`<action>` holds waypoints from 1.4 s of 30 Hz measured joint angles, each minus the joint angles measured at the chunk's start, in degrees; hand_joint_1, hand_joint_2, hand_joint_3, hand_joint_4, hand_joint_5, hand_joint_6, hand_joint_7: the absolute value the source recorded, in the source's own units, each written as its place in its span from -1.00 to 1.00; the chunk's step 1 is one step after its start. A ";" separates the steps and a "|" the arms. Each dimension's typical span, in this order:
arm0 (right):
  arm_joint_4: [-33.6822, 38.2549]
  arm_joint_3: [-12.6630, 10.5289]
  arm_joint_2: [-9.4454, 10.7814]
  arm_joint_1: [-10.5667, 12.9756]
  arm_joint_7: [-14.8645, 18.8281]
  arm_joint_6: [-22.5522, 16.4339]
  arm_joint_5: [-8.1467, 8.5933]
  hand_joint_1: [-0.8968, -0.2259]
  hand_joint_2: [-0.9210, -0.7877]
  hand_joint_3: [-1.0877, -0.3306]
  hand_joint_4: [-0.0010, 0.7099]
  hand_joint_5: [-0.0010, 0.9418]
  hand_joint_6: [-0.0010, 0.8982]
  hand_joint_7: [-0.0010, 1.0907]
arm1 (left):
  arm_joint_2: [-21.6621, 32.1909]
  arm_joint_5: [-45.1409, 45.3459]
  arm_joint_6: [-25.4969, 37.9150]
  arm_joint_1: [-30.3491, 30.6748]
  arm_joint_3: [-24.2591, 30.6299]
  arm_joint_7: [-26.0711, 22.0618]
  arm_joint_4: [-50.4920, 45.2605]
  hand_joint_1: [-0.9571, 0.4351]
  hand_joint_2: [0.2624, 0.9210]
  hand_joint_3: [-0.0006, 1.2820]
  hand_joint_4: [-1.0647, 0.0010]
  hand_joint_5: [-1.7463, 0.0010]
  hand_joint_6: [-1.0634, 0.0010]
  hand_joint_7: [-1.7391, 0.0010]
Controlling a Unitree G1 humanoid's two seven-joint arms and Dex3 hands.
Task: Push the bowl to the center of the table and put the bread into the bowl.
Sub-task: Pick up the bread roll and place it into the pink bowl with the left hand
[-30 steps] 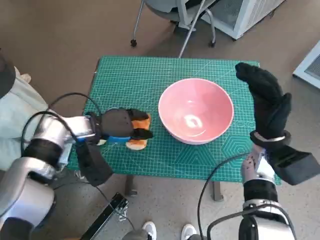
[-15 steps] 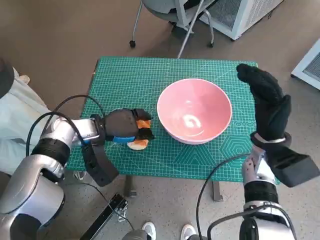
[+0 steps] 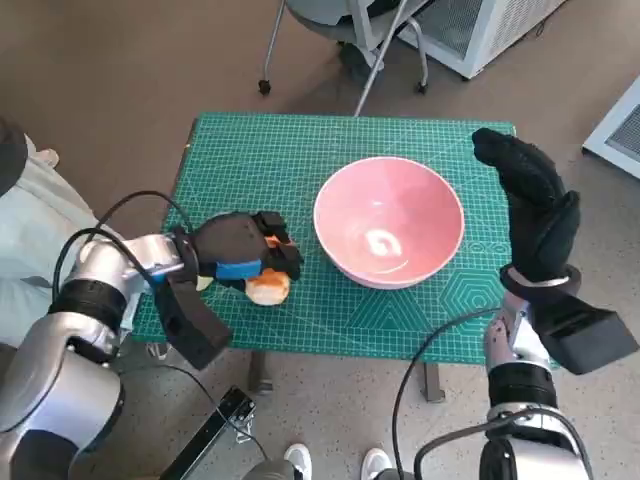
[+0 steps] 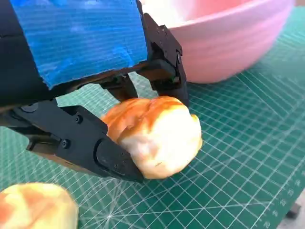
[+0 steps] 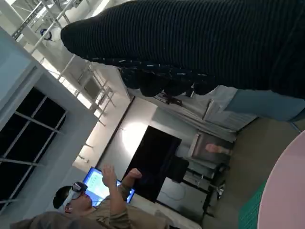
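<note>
Beside the pink bowl [image 3: 389,220] on the surface [image 3: 260,160], the left robot hand [image 3: 240,255] gripped the bread [image 4: 155,135] loosely; it could slip. The right robot hand [image 3: 532,205] hovered empty, fingers extended.

Small table [image 3: 300,150] topped with a green gridded cutting mat, standing on brown floor [image 3: 120,70]. Wheeled office chair [image 3: 350,40] just beyond its far edge; white perforated cabinet [image 3: 490,30] near the chair. Right wrist view: dark windows [image 5: 28,138], bright ceiling lights, lit screen [image 5: 102,183], seated person [image 5: 90,210] wearing a headset.
</note>
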 measured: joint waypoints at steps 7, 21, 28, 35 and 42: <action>-0.05 0.02 0.06 0.13 0.06 0.13 0.28 -0.06 -1.00 -0.30 -0.06 -1.00 -0.94 0.54 | 4.03 -5.71 -2.60 -0.06 5.98 -3.32 -2.19 0.37 0.99 -0.96 -0.33 -0.20 -0.34 -0.35; 0.17 -0.05 0.18 0.10 0.54 0.73 1.26 -0.05 -1.00 -0.29 -0.07 -1.00 -0.95 0.53 | 4.94 -19.16 -1.58 -4.86 19.18 -6.28 -10.26 0.38 0.98 -0.99 -0.41 -0.15 -0.36 -0.34; 0.14 -0.01 0.73 0.07 0.88 1.08 1.79 -0.02 -1.00 -0.30 -0.08 -1.00 -0.95 0.52 | -1.99 -25.94 2.56 -6.00 21.76 -11.94 -13.82 0.38 0.95 -1.00 -0.47 -0.10 -0.41 -0.31; -0.19 0.17 1.18 0.11 1.02 1.09 2.22 0.01 -1.00 -0.30 -0.08 -1.00 -0.94 0.52 | -7.98 -21.36 5.38 -6.97 19.83 -10.43 -10.56 0.38 0.99 -0.95 -0.33 -0.20 -0.30 -0.37; -1.48 0.16 1.39 0.61 1.83 1.14 2.86 -0.05 -1.00 -0.29 -0.08 -1.00 -0.94 0.52 | -12.83 -16.82 10.21 -7.83 17.89 -6.05 -5.64 0.37 1.00 -0.86 -0.22 -0.30 -0.15 -0.44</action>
